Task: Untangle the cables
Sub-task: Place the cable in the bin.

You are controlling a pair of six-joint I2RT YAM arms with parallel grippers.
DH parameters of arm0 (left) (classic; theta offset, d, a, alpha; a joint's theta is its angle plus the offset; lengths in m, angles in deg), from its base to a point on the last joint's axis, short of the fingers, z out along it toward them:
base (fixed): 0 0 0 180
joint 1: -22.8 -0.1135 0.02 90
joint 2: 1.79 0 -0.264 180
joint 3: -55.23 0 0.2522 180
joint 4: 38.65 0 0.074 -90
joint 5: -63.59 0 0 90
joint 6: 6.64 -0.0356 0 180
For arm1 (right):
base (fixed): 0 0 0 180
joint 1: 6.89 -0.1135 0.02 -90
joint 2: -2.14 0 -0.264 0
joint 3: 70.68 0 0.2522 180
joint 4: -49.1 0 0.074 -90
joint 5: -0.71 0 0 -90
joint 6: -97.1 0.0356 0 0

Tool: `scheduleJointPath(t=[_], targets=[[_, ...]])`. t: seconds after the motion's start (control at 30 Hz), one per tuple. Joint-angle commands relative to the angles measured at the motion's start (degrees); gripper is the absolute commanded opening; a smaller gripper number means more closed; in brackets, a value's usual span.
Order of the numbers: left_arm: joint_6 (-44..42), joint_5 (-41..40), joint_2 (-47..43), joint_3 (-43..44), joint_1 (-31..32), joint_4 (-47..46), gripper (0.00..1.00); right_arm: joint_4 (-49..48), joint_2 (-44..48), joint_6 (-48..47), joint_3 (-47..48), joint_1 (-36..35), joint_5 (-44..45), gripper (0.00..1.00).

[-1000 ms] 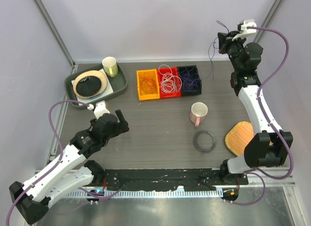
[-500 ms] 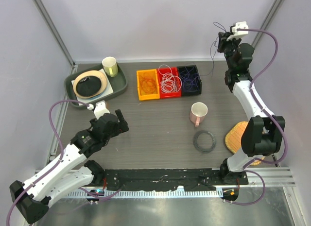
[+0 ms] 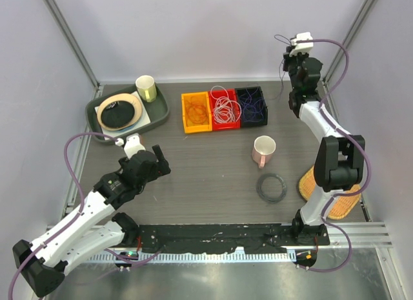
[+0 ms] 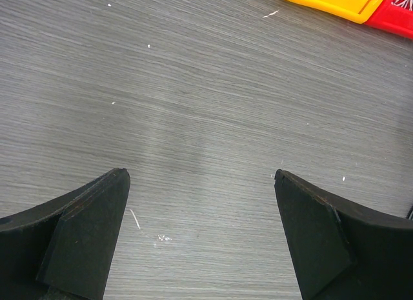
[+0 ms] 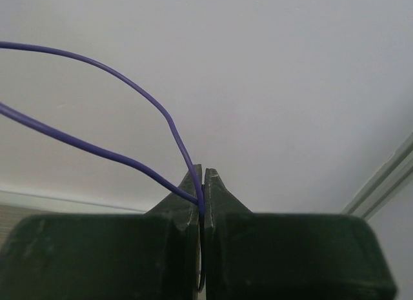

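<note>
**Item: purple cable, held aloft at far right**

**Right gripper** (image 5: 202, 174): jaws pressed together, pinching a single purple cable (image 5: 116, 74) between the tips. Two strands leave the pinch and curve off to the left. The arm is raised high over the table's far right corner, against the back wall.

**Held cable, overhead view** (image 3: 282, 77): a thin line hangs down from the right gripper towards the black bin (image 3: 263, 106). Whether its lower end is clear of the bin is too fine to tell.

**Bins, far centre, in a row, touching:**
- orange bin (image 3: 196, 129), left, holding orange cables (image 3: 195, 110)
- red bin (image 3: 226, 124), middle, holding white cables (image 3: 224, 108) heaped above the rim
- black bin, right, holding more purple cables (image 3: 251, 105)

**Left gripper** (image 4: 200, 174): jaws wide apart, nothing between them, hovering low over bare table (image 4: 206, 87) at near left.

**Also present:** pink mug (image 3: 263, 150), black ring of coiled cord (image 3: 271, 187).

**Handling note (judgement):** the step looks like lowering the purple cable back towards the black bin. It should go best with a slow, straight descent. Watch the hanging strand for neighbours catching on it, and stop if the bin shifts. The pinch is on a very thin wire near the fingertips, so a jerk could slip it out. The idle left gripper could pin the remaining bundle.
</note>
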Motion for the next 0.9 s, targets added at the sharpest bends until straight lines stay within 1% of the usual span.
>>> scheduleJointPath(t=[0.0,0.2,0.33,0.6,0.8,0.87], targets=[[0.17,-2.15,-0.53,-0.09,-0.04,-0.44,1.00,-4.89,-1.71,-7.49,4.87,-2.00,6.28,0.01],[0.08,-2.76,-0.35,-0.09,-0.04,-0.52,1.00,-8.05,-3.99,-8.90,4.44,-3.58,7.08,0.01],[0.08,-2.85,-0.18,0.00,-0.04,-0.44,1.00,-15.67,-4.70,-9.95,0.76,-6.39,9.27,0.01],[0.17,-2.68,-1.49,-0.26,-0.04,-0.26,1.00,-18.07,-7.95,-10.04,0.92,-10.52,10.15,0.01],[0.26,-2.41,-1.85,-0.52,-0.04,-0.35,1.00,-19.83,-9.62,-8.99,-0.66,-12.98,10.15,0.01],[0.26,-2.41,-1.67,-0.52,-0.04,-0.35,1.00,-20.62,-9.97,-7.07,-1.63,-13.43,10.94,0.01]])
